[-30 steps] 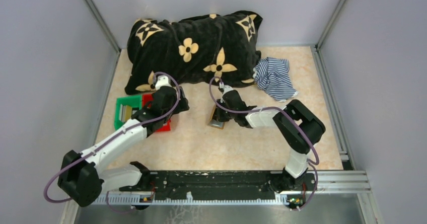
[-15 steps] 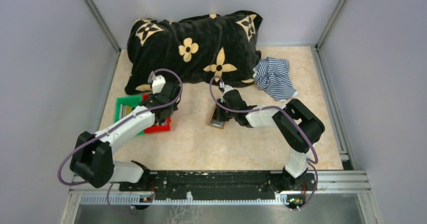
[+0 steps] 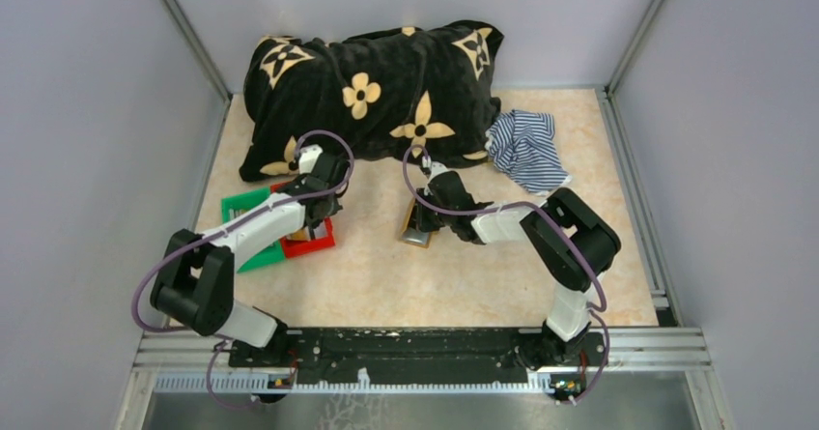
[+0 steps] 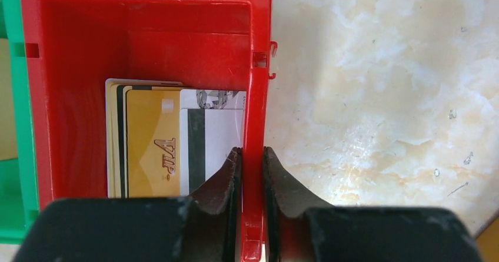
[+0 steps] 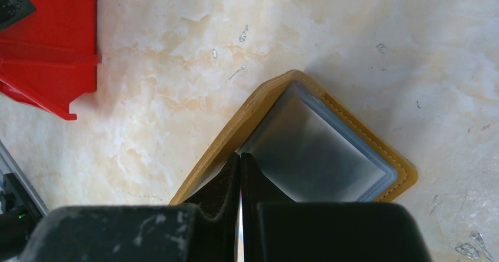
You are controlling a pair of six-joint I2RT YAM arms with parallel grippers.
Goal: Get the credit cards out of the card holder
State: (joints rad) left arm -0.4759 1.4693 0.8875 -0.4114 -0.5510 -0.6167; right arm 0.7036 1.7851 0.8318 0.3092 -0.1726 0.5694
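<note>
The tan card holder (image 5: 318, 150) lies open on the table, its grey-blue inner panel showing; from above the card holder (image 3: 417, 229) sits at mid-table. My right gripper (image 5: 240, 156) is shut, tips down on the holder's inner fold (image 3: 422, 219). Several credit cards (image 4: 156, 138), a yellow one on top and a white one beside it, lie stacked inside the red bin (image 4: 147, 38). My left gripper (image 4: 252, 151) is shut on the red bin's right wall, one finger inside and one outside. In the top view the left gripper (image 3: 314, 225) is over the red bin (image 3: 311, 243).
A green bin (image 3: 249, 219) adjoins the red one on its left. A black flowered pillow (image 3: 377, 92) fills the back of the table. A striped blue-white cloth (image 3: 526, 145) lies at the back right. Grey walls enclose the table.
My left gripper has closed from wide open onto the red bin's wall, and that arm has folded in. The red and green bins have tilted slightly. The right arm has not moved.
</note>
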